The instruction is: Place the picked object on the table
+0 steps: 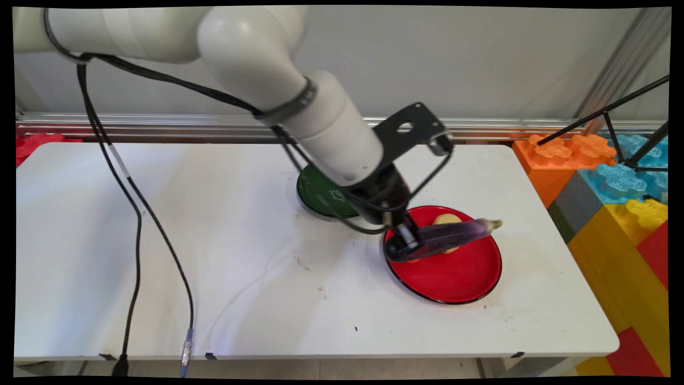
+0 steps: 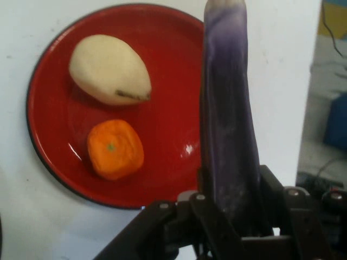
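- No brand, label or writing can be read on anything in either view.
- Far left in the main view, past the white table's (image 1: 160, 256) back corner, a bit of red block (image 1: 32, 145) shows; two black cables (image 1: 133, 214) hang from the arm across the table's left half.
- One dark green plate (image 1: 315, 195) sits near the table's middle toward the back, partly hidden by the arm; only the main view shows it.
- The jaws (image 1: 409, 240) (image 2: 230, 216) are closed on the thick end of one purple eggplant (image 1: 449, 236) (image 2: 227, 119), held above the left part of the red plate, its stem end pointing right.
- One red plate (image 1: 454, 278) (image 2: 173, 108) with a dark rim lies on the table just right of the green plate, near but apart from it.
- The hand view shows plainly what the main view half hides behind the eggplant: one pale yellow fruit (image 1: 448, 218) (image 2: 108, 69), lemon-like in shape, and one orange fruit (image 2: 115, 149), side by side on the red plate.
- Far right in the main view, beside the table, stand big toy blocks (image 1: 604, 176) in orange, blue, yellow, grey and red, with black tripod legs (image 1: 614, 115) above them.
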You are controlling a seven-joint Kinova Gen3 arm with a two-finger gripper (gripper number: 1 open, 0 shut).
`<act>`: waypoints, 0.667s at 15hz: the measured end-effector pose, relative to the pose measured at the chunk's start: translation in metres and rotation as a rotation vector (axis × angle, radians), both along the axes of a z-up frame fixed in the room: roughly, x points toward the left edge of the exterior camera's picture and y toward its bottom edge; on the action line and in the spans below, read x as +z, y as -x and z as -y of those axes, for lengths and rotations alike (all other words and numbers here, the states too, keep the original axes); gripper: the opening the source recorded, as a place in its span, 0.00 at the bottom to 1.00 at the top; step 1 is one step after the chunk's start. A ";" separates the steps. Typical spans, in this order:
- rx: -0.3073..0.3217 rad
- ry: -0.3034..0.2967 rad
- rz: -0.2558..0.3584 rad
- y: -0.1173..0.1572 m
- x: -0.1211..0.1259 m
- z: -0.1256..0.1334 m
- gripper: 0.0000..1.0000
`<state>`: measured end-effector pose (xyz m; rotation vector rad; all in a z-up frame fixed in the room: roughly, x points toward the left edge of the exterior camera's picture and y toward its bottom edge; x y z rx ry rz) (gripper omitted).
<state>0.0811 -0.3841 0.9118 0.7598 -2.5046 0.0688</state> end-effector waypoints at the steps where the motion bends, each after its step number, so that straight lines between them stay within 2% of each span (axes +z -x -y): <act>1: -0.038 0.001 0.004 -0.009 -0.001 0.000 0.00; 8: -0.297 0.027 0.031 -0.067 -0.022 0.010 0.00; 10: -0.350 0.036 0.044 -0.083 -0.031 0.016 0.00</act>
